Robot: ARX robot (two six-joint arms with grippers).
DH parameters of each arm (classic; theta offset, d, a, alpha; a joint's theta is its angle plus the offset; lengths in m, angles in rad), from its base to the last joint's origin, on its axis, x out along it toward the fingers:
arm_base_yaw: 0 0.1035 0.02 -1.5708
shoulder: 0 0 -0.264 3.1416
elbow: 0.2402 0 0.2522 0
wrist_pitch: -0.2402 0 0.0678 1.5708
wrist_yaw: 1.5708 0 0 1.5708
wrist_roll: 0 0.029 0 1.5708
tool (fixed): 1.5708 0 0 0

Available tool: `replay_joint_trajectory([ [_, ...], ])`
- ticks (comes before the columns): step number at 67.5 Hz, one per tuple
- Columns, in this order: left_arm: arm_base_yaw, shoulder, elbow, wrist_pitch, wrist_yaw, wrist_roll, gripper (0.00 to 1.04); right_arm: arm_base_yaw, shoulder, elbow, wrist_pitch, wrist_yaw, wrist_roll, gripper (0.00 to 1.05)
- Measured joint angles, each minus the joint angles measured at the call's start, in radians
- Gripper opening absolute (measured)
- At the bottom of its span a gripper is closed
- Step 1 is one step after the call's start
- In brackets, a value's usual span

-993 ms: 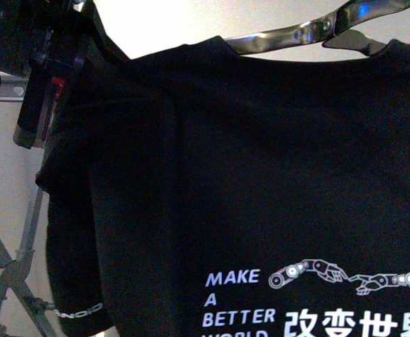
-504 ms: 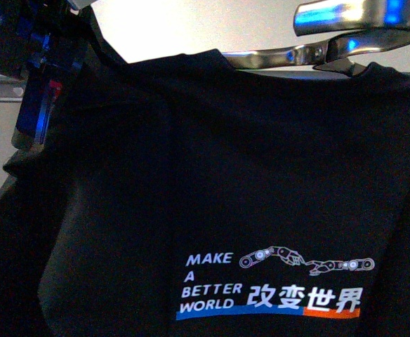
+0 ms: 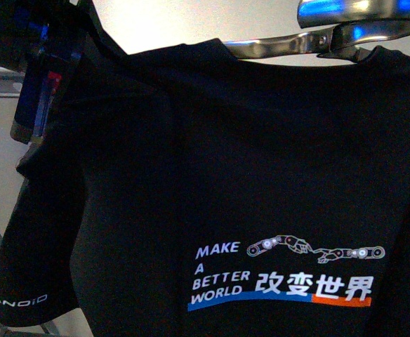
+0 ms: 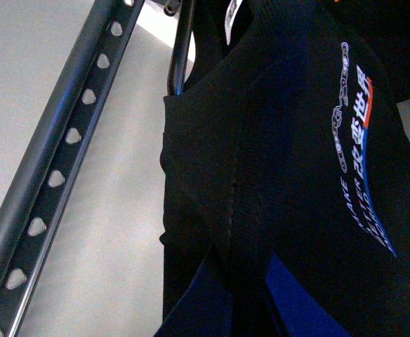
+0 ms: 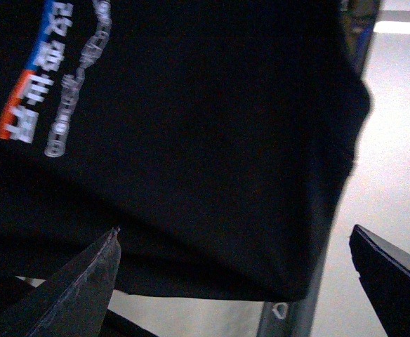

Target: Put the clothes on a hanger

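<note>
A black short-sleeved shirt [image 3: 226, 154] hangs in the air and fills nearly the whole front view, its front facing the camera. Its white print [image 3: 282, 275] of "MAKE A BETTER WORLD", Chinese characters, two robot arms and a blue and orange stripe sits low on the chest. The left gripper [image 4: 243, 281] is raised high at the shirt's upper left corner, by the shoulder and sleeve. In the left wrist view its blue jaws are closed close together, pinching a fold of the black cloth between them. The right gripper [image 5: 234, 235] is raised to about the same height at the upper right, where a shiny metal bar [image 3: 282, 43] runs along the collar. In the right wrist view its dark jaws stand spread wide apart, with the edge of the shirt hanging in front of the gap. Whether the right gripper touches the cloth cannot be told. The dark grey rail [image 4: 57, 165], with its row of heart-shaped holes, runs just beside the shirt on the left arm's side, and the cloth is not draped over it.
</note>
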State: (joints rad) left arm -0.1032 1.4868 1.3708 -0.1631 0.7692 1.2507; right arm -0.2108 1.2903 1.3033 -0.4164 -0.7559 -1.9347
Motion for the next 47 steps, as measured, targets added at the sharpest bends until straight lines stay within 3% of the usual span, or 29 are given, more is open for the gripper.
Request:
replay_joint_trajectory([
  [20,0.0,0.0,0.0,0.0,0.0,0.0,0.05,0.116,0.225,0.315,-0.098,0.111,0.155,0.97],
  [39,0.0,0.0,0.0,0.0,0.0,0.0,0.05,0.167,0.351,0.377,-0.093,0.208,0.237,0.97],
  [47,0.0,0.0,0.0,0.0,-0.001,0.0,0.05,0.172,0.373,0.377,-0.05,0.23,0.277,0.85],
])
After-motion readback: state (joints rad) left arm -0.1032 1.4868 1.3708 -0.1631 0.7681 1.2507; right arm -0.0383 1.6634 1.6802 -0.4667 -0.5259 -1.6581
